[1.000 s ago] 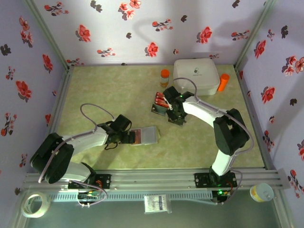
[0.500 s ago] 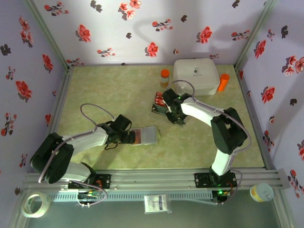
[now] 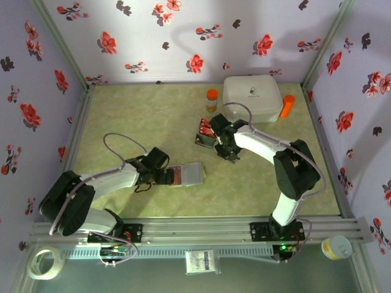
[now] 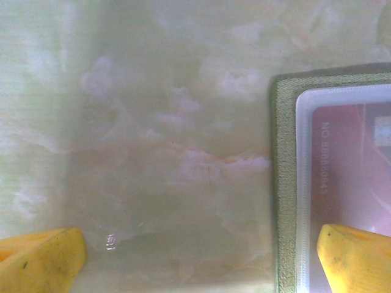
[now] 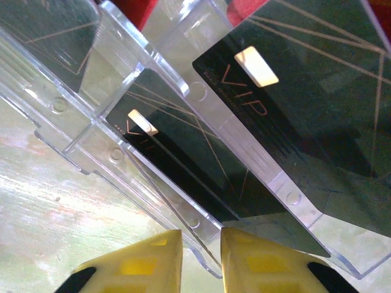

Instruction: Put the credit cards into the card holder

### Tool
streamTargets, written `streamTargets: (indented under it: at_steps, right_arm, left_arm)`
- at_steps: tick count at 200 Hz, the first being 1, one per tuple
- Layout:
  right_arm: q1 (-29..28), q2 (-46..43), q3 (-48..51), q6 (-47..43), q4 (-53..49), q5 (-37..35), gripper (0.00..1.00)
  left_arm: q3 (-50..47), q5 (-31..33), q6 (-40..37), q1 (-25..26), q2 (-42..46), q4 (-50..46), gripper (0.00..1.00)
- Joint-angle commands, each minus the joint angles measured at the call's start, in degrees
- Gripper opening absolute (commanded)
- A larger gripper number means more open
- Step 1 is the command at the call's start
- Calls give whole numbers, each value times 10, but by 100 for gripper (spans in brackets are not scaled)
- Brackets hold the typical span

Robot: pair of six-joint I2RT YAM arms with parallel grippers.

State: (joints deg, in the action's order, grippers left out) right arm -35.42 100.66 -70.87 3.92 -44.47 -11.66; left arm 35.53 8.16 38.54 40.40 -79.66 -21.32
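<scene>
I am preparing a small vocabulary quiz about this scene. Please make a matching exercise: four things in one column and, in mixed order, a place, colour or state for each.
1 card holder
2 black VIP card
3 white box
4 bottle cap

A orange
B in the clear rack
C back of the table
D holds a red card

Pairs: 1-D; 2-B; 3-C; 4-A

The holder (image 3: 186,174) lies left of the table's (image 3: 134,116) middle, with one card (image 4: 360,165) in its sleeve. Behind and to the right of it stands a rack (image 3: 204,133) with cards (image 5: 293,91) in its slots. Farther back, a box (image 3: 252,97) sits between the left bottle (image 3: 212,99) and the right bottle (image 3: 287,105).
</scene>
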Motion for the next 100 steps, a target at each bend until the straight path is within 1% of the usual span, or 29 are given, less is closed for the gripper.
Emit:
streamTargets:
  at_steps: [1, 25, 46, 69, 100]
  right_arm:
    - [-3, -18, -4, -12, -18, -11, 19]
    - [-3, -23, -7, -21, -18, -6, 10]
    - [-4, -31, -12, -35, -24, 2, 6]
    - [-10, -48, -18, -49, -29, 12, 3]
    - [-23, -72, -33, -60, -44, 16, 2]
  left_arm:
    - [-17, -24, -17, 0, -34, 59, 100]
    - [-16, -25, -16, 0, -34, 60, 100]
    - [-15, -24, -16, 0, -35, 60, 100]
    - [-16, -24, -17, 0, -35, 59, 100]
    - [-16, -24, -16, 0, -35, 57, 100]
